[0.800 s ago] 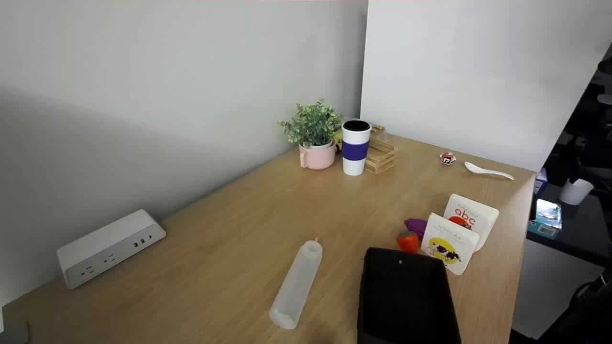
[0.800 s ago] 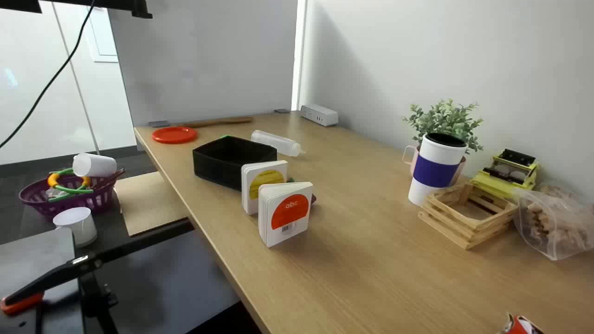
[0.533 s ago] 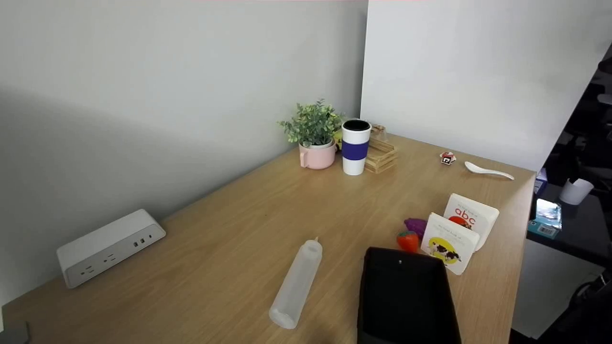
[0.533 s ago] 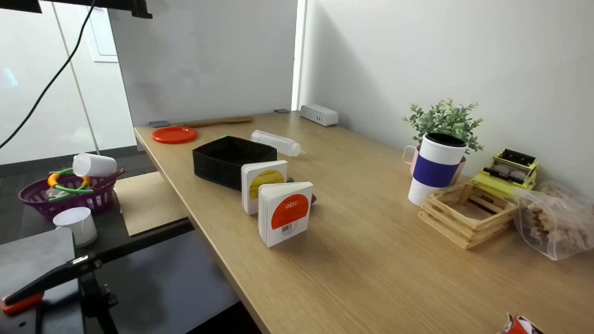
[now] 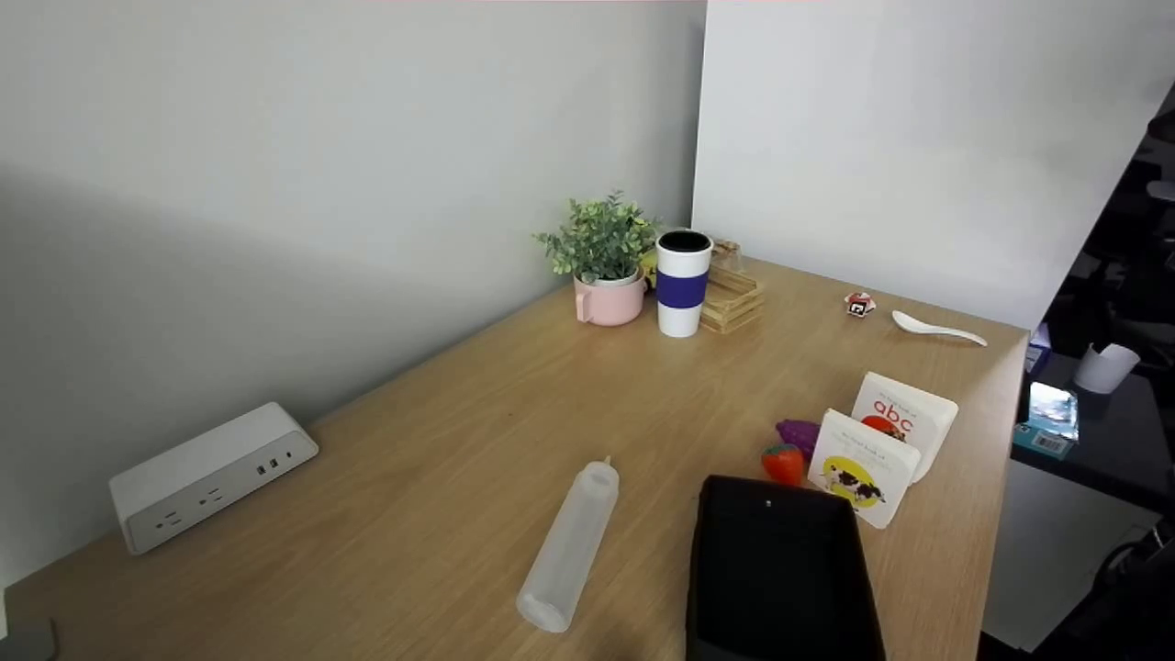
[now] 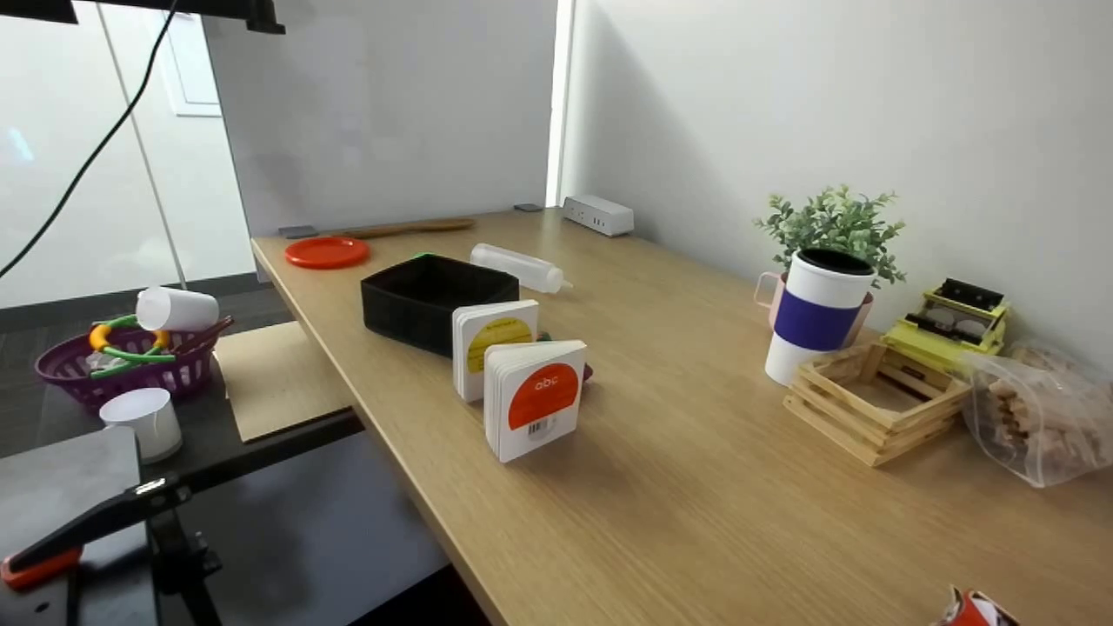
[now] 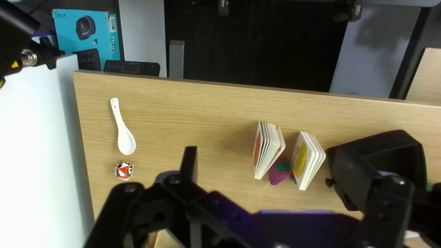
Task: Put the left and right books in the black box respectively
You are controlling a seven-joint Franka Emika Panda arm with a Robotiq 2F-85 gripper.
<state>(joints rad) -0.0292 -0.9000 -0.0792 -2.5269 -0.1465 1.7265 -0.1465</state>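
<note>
Two small white board books stand upright, side by side. The yellow-picture book point(image 5: 864, 466) point(image 6: 496, 343) point(image 7: 308, 161) is nearer the black box. The red-picture book point(image 5: 907, 413) point(image 6: 539, 396) point(image 7: 268, 150) stands on its far side. The black box point(image 5: 780, 574) point(image 6: 416, 313) point(image 7: 389, 151) is open-topped and nothing shows inside it. My gripper point(image 7: 270, 160) is open and empty in the wrist view. Its fingers are wide apart, with both books showing below in the space between them. Its right finger covers part of the box. The gripper is out of view in both exterior views.
A purple toy point(image 5: 797, 436) point(image 7: 278, 174) and a red strawberry toy point(image 5: 783, 464) lie close beside the books. A clear bottle point(image 5: 569, 551) lies near the box. A tumbler point(image 5: 681, 285), wooden crate point(image 6: 878, 404) and white spoon point(image 7: 125, 137) are farther off. The table edge runs close to the books.
</note>
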